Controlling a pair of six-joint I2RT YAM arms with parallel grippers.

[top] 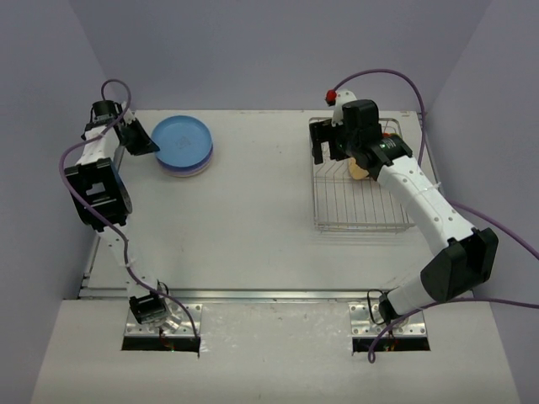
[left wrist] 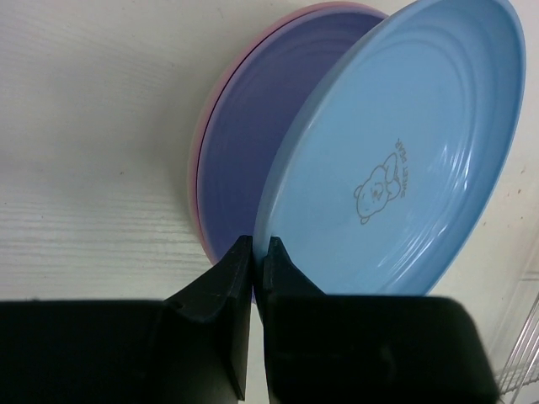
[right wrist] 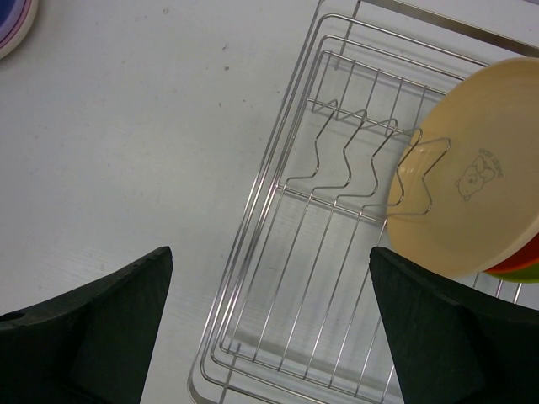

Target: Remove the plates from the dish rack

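The left gripper [left wrist: 258, 252] pinches the blue plate [left wrist: 404, 143] by its rim, over the lavender plate [left wrist: 253, 143]; the right gripper [right wrist: 268, 278] hangs wide open above the dish rack [right wrist: 278, 160].

The white table [top: 253, 219] is carrying everything. Straight ahead of my left claw [left wrist: 257, 244], a pink plate [left wrist: 195, 168] is lying flat on the tabletop. It is bearing a lavender plate [left wrist: 244, 143] and the blue plate [left wrist: 396, 151], whose rim that claw is pinching. The dish rack [right wrist: 254, 202] is sitting on the table right under my right claw [right wrist: 268, 252]. That claw is hanging wide open, one finger over the tabletop, the other over the wires. The plate stack is lying well off to the left of it.
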